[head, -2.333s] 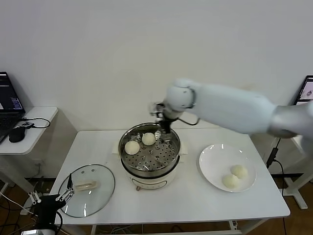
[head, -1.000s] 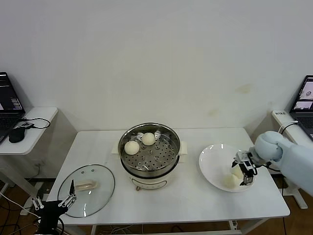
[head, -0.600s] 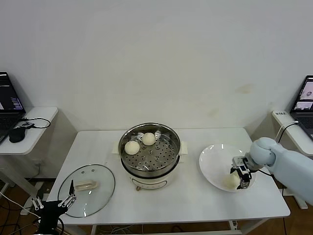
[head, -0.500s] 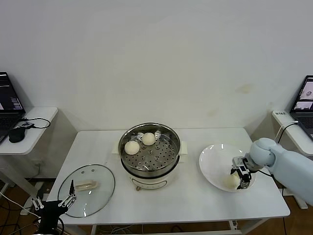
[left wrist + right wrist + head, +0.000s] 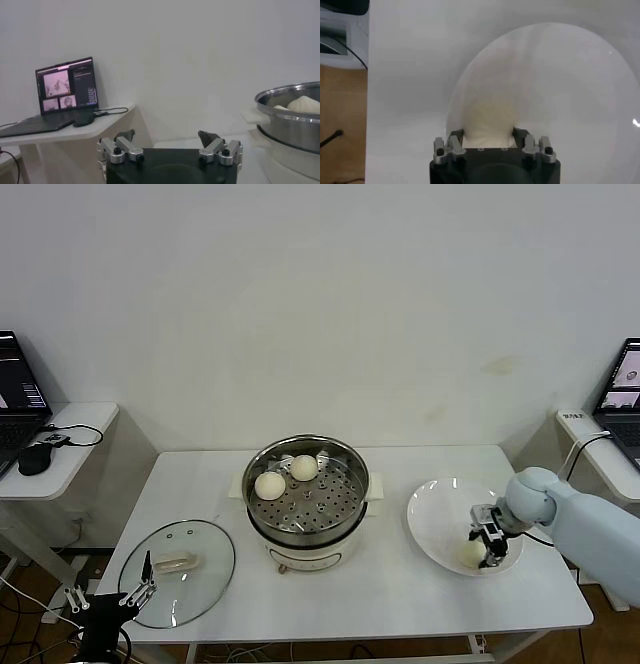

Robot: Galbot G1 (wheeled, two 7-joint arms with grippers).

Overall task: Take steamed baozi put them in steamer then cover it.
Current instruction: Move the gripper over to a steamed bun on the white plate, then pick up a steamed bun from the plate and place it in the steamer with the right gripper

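My right gripper (image 5: 488, 545) is down in the white plate (image 5: 435, 519), its jaws pressed on both sides of a cream steamed baozi (image 5: 487, 122). In the head view one baozi (image 5: 471, 554) shows right beside its fingers; I cannot make out a second on the plate. Two more baozi (image 5: 269, 485) (image 5: 304, 468) lie on the perforated tray of the steel steamer (image 5: 305, 536) at the table's middle. The glass cover (image 5: 200, 544) with its cream handle lies flat at the front left. My left gripper (image 5: 105, 604) hangs open and parked high by the table's front left corner.
A side table (image 5: 60, 464) with a laptop and mouse stands to the left. Another laptop (image 5: 628, 369) sits at the far right edge. The left wrist view shows its gripper (image 5: 167, 136), a laptop (image 5: 65, 85) and the steamer's rim (image 5: 295, 95).
The right arm has swung from the steamer over to the plate and lowered. Its jaws, wide a second ago, have come together on a baozi. The left arm has stayed put.
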